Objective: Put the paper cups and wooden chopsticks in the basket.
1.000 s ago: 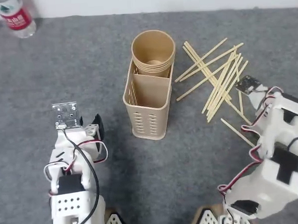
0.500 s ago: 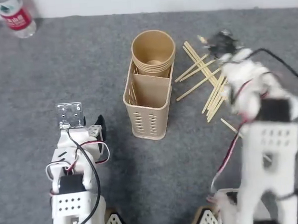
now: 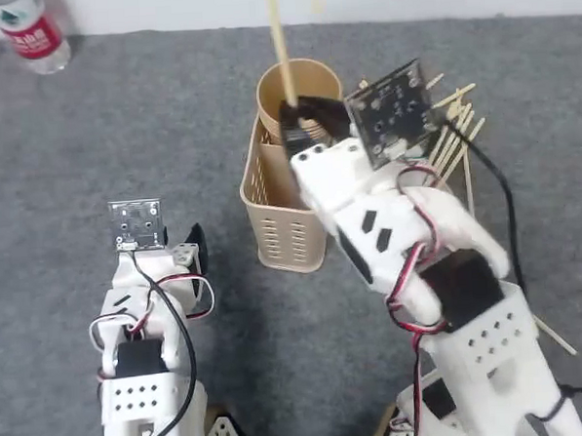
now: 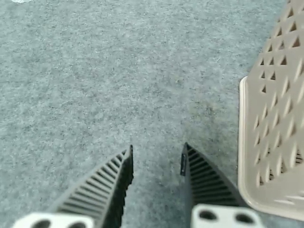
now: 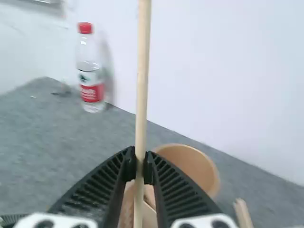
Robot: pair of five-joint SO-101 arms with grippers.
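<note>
A tan slotted basket (image 3: 277,227) stands mid-table with stacked paper cups (image 3: 311,84) in its far compartment. My right gripper (image 3: 297,117) hovers over the basket, shut on one wooden chopstick (image 3: 279,38) held upright; the right wrist view shows the stick (image 5: 141,90) pinched between the jaws above the cups (image 5: 192,164). More chopsticks (image 3: 454,131) lie scattered on the carpet right of the basket, partly hidden by the arm. My left gripper (image 4: 156,159) is open over bare carpet, left of the basket wall (image 4: 270,142).
A plastic water bottle (image 3: 30,34) with a red label lies at the far left corner, also standing out against the white wall as bottle (image 5: 91,71). Grey carpet (image 3: 120,129) covers the table; the area left of the basket is free.
My right arm swung from the chopstick pile on the right over to the basket, lifting one chopstick upright. The left arm stayed put.
</note>
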